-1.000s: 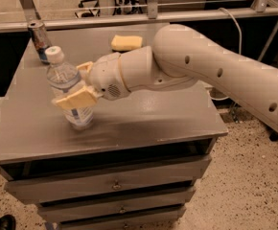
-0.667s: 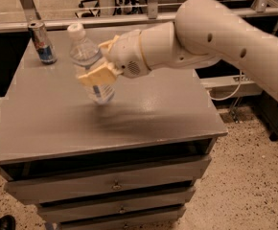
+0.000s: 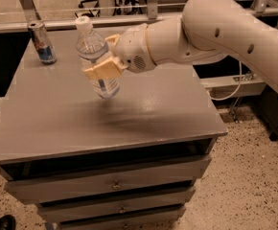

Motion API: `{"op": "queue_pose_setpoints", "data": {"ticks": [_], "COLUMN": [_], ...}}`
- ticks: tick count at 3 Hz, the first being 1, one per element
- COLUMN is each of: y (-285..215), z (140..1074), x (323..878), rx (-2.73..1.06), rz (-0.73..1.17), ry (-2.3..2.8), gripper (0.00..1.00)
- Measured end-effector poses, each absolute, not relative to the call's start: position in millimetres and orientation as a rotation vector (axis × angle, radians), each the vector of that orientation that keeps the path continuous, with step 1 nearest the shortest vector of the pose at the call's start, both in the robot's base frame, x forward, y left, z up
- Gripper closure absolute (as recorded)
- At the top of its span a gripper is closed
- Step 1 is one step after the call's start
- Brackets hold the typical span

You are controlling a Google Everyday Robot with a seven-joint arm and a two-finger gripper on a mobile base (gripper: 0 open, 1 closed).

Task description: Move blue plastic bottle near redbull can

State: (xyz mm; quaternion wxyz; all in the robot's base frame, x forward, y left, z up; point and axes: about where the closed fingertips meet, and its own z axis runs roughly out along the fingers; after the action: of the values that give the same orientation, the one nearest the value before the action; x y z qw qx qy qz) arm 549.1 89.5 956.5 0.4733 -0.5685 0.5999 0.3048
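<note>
The blue plastic bottle (image 3: 95, 56), clear with a white cap, hangs tilted in the air above the grey cabinet top (image 3: 144, 114). My gripper (image 3: 105, 56) is shut on its middle, with yellowish fingers (image 3: 103, 69) on either side of it. The bottle's base is clear of the surface and casts a shadow below. The redbull can (image 3: 42, 42) stands upright at the far left corner of the cabinet top, to the left of the bottle and apart from it.
The cabinet has drawers (image 3: 115, 183) on its front. A metal rail (image 3: 57, 25) runs behind the far edge. My white arm (image 3: 235, 28) reaches in from the right. Speckled floor (image 3: 254, 176) lies to the right.
My gripper has lifted the bottle off the cabinet top and carried it up and toward the far right. The yellow object at the far edge no longer shows.
</note>
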Motion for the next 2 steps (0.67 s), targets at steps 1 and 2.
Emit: {"op": "queue_pose_setpoints", "data": {"ticks": [1,2], "y": [105,115], "z": [961,972], "x": [568,611], "rx": [-1.392,-1.391], "rz": [0.733,0.681], "ry": [1.412,1.351], "gripper": [1.00,1.00]}}
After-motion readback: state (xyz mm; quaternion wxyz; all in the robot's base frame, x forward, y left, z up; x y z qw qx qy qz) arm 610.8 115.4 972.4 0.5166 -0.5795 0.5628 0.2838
